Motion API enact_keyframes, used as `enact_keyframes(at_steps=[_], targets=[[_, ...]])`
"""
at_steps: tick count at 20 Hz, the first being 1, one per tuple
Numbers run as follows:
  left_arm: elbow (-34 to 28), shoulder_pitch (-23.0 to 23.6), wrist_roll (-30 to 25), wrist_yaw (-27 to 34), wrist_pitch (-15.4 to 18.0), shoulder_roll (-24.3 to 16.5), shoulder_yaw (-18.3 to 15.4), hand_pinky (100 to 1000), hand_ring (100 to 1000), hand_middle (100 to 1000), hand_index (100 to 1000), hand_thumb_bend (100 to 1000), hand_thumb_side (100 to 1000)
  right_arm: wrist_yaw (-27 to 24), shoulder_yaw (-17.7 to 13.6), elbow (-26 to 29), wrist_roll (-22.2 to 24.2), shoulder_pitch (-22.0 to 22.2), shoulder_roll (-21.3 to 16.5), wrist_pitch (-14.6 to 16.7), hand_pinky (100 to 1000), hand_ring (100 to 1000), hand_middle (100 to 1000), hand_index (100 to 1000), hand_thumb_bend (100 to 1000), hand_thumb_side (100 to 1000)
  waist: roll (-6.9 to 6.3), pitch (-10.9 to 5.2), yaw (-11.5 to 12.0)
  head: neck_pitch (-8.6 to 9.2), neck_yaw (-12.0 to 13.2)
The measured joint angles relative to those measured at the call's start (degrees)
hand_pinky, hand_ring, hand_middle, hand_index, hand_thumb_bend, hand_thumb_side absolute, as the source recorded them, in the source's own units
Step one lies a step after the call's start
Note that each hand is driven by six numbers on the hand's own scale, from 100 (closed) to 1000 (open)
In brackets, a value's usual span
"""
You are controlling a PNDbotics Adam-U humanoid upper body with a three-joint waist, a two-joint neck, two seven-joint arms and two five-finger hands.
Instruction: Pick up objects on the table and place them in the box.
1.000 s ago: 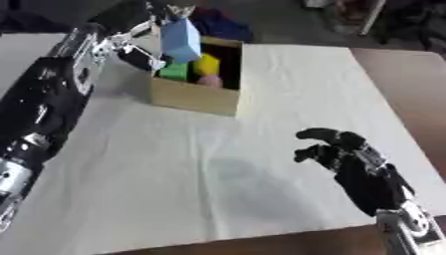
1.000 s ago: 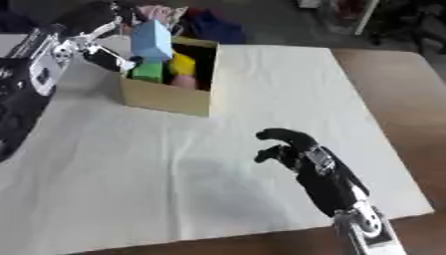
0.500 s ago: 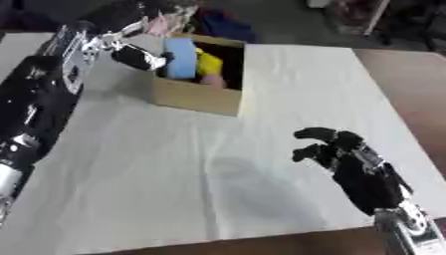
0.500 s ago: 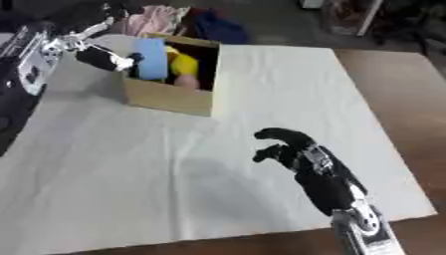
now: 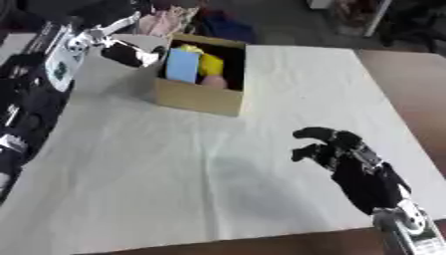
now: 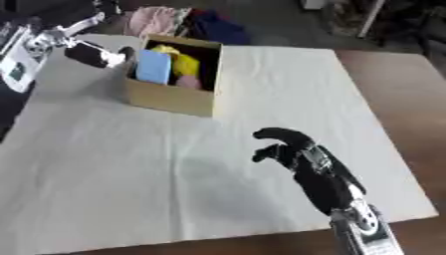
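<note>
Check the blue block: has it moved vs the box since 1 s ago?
Yes. The blue block was held above the box rim; now it sits down inside the box, at its left wall. The left hand is just outside that wall.

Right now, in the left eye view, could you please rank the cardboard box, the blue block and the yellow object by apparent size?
1. Cardboard box, clearly largest.
2. and 3. Blue block and yellow object: both partly hidden inside the box, so I cannot rank them.

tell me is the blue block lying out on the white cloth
No, the blue block stands inside the cardboard box, next to a yellow item, with the left hand just beside the box.
</note>
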State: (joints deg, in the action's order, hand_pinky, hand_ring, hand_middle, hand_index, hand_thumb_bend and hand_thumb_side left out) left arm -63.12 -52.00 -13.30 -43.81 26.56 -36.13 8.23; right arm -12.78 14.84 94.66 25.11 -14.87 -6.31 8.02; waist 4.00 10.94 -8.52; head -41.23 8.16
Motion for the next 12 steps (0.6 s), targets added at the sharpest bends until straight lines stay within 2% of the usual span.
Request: enact_keyframes(at_steps=[4, 7, 9, 10, 12], targets=[[-13.56, 8.28, 1.31, 15.35, -2.07, -6.2, -1.6, 770, 751, 831, 914, 100, 310, 0.07, -0.42, 0.0, -0.4, 0.02, -0.16, 0.14, 841, 661, 802, 828, 100, 954, -0.02, -0.01, 1.17, 0.08, -0.78], [-25.65, 17.11, 3.22, 28.41, -5.27, -9.83, -5.16, 744, 725, 796, 889, 100, 347, 0.09, -0.74, 0.0, -0.75, 0.01, -0.43, 0.26, 840, 660, 802, 831, 100, 952, -0.02, -0.06, 2.21, 0.22, -1.32], [-32.79, 23.11, 4.74, 35.61, -7.31, -10.84, -7.97, 718, 703, 771, 869, 100, 460, 0.12, -1.01, 0.0, -1.0, 0.02, -0.54, 0.37, 840, 660, 801, 834, 100, 952, -0.02, -0.16, 2.81, 0.22, -1.71], [-35.99, 26.24, 5.45, 38.74, -8.12, -10.82, -9.3, 718, 703, 771, 869, 100, 460, 0.13, -1.1, 0.0, -1.18, 0.04, -0.61, 0.39, 840, 660, 801, 834, 100, 952, -0.02, -0.24, 3.22, 0.21, -1.89], [-41.08, 31.73, 6.4, 43.55, -9.41, -10.28, -11.72, 704, 692, 759, 860, 100, 539, 0.15, -1.32, 0.0, -1.55, 0.09, -0.72, 0.46, 840, 659, 801, 839, 100, 949, -0.02, -0.44, 3.94, 0.07, -2.36]])
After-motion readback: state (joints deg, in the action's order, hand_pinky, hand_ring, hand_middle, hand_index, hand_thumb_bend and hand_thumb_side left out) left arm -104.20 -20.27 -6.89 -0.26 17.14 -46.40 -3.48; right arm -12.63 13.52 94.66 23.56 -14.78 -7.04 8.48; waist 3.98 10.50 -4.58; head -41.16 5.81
